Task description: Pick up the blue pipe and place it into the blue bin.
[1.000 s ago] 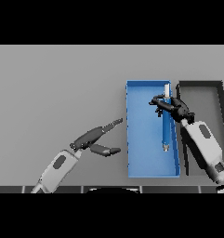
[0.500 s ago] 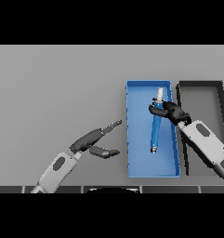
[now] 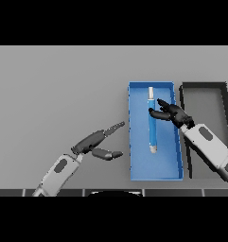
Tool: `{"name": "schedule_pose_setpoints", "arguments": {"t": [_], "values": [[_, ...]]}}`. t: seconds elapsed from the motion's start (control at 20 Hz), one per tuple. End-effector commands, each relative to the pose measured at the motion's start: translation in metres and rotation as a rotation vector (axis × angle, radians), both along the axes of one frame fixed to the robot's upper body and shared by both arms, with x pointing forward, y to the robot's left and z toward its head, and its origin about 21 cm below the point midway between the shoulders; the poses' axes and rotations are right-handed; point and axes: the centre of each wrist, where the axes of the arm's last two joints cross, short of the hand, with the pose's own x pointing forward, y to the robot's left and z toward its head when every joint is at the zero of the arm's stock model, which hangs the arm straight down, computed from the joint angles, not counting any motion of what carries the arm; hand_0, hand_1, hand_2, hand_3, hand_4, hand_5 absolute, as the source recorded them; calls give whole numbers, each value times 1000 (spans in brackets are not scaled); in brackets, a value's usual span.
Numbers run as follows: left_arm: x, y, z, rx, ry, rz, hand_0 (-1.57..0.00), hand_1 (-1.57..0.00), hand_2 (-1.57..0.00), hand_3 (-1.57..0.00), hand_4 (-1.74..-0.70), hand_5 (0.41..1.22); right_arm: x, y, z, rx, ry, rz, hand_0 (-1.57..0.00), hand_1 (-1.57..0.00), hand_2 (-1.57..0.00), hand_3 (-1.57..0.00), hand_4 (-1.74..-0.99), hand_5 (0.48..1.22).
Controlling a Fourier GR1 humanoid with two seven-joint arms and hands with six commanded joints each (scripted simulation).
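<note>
Grey table [image 3: 54, 85]: carries a blue bin [image 3: 139, 165] directly under and forward of the right hand, and a dark bin [image 3: 200, 86] just beside that bin on its outer side, the right forearm crossing over its near wall. Blue pipe [image 3: 153, 127]: lies lengthwise on the floor of the blue bin with pale ends, just inboard of the right hand's fingertips and seemingly free of them. Right hand [image 3: 173, 113]: above the blue bin with fingers loosely spread and nothing in its grasp; left hand [image 3: 94, 143]: over bare table just outside the blue bin's left wall, fingers straight and thumb held apart, holding nothing.
</note>
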Motion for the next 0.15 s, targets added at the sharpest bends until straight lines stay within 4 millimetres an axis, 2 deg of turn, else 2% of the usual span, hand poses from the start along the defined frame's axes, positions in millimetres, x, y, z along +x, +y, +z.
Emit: {"name": "schedule_pose_setpoints", "arguments": {"t": [0.0,0.1], "values": [[-1,0,-2,5,-1,-7,1,1,1,1,-826,472,1,1,-1,1,4,-12,-20,-15,-14,-8,-1186,766],[-3,-3,-2,0,-1,-5,1,1,1,1,-826,474,1,3,3,-4,2,-3,-20,-15,-14,-8,-1186,769]]}}
